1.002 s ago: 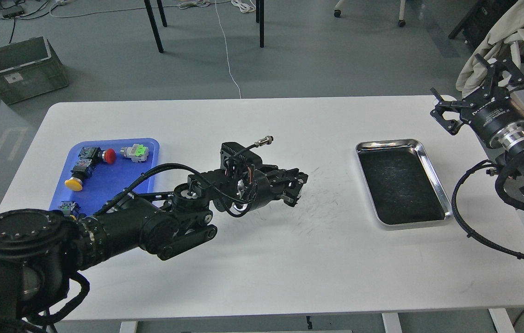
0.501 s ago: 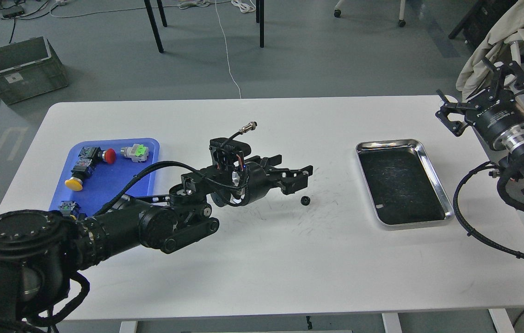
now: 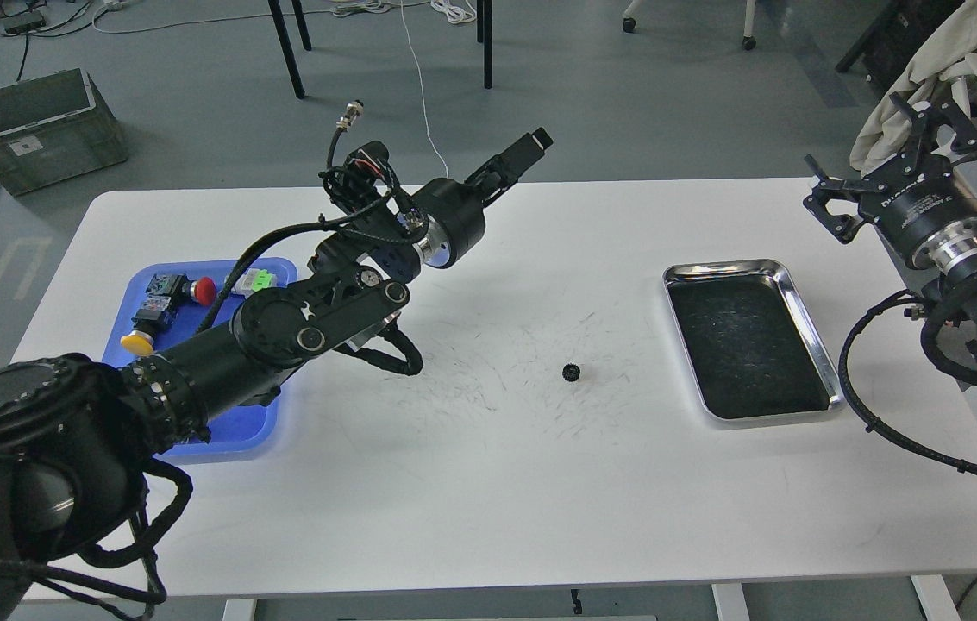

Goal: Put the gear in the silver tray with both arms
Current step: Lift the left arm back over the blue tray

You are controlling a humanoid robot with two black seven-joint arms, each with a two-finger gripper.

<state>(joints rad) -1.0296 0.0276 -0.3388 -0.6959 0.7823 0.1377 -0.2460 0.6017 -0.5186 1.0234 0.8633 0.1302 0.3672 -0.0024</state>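
White table (image 3: 488,483) seen from above, with a small black gear (image 3: 571,373) lying alone on its scuffed middle, touching nothing. To the right of the gear, apart from it, the silver tray (image 3: 811,331): shiny steel rim, dark inner surface, nothing inside. At the table's left, a blue plastic tray (image 3: 234,426) holding push-button parts (one red-capped, one yellow-capped, one with a green face), partly hidden behind the left arm (image 3: 281,332). Raised high over the table's far edge, well apart from the gear, the left gripper (image 3: 516,162), pointing up and away toward the floor beyond; seen narrow and dark, fingers not told apart, so open or closed cannot be told. At the far right, beyond the table's corner, the right gripper (image 3: 893,168), black claw fingers spread wide, holding nothing, with a silver wrist disc and looping black cable below it. On the grey floor at upper left, a grey-green crate (image 3: 41,128).
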